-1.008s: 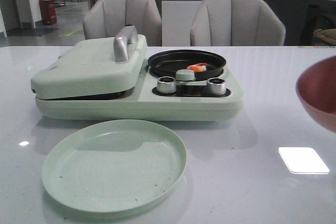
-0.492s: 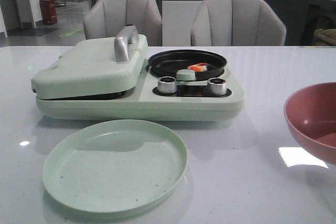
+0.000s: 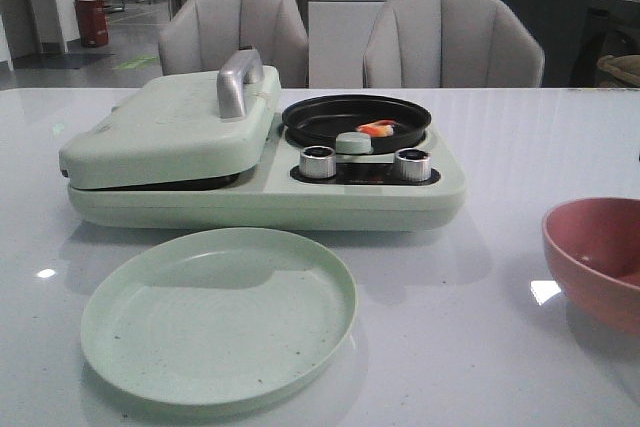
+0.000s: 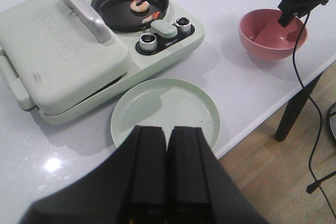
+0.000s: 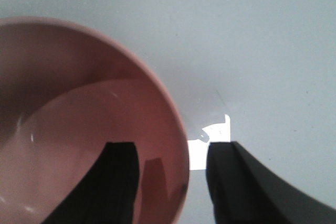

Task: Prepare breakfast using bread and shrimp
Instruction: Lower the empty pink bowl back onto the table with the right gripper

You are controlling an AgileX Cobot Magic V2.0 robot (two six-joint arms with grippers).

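Shrimp [image 3: 377, 129] lies in black pan [image 3: 355, 118].

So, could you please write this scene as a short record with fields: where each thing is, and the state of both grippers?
shrimp: in the black pan of the green cooker
cooker lid: closed, silver handle on top
bread: not visible
green plate: on the table in front of the cooker, nothing on it
pink bowl: on the table at the right
right gripper: one finger inside the bowl, one outside, straddling the rim
left gripper: nearly shut, nothing visible in it, above the table's near edge
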